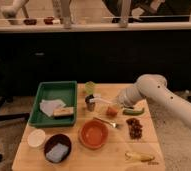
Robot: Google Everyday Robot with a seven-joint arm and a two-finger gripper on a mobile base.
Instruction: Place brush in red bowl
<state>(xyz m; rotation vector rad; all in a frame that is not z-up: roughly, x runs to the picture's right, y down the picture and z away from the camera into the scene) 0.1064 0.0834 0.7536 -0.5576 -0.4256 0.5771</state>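
We see the gripper (110, 102) closed at mid-table, the brush (100, 100) at its tip, a small dark cup (90, 103) just left. Between it and the red bowl (94, 134) a thin fork (107, 121) lies across the way, and an orange object (112, 111) sits just under the gripper. The green tray (48, 90) walls off the left side. Right of the bowl a dark cluster (135, 128) and a banana (139, 156) crowd the edge; the maroon bowl (57, 147) sits close on its left.
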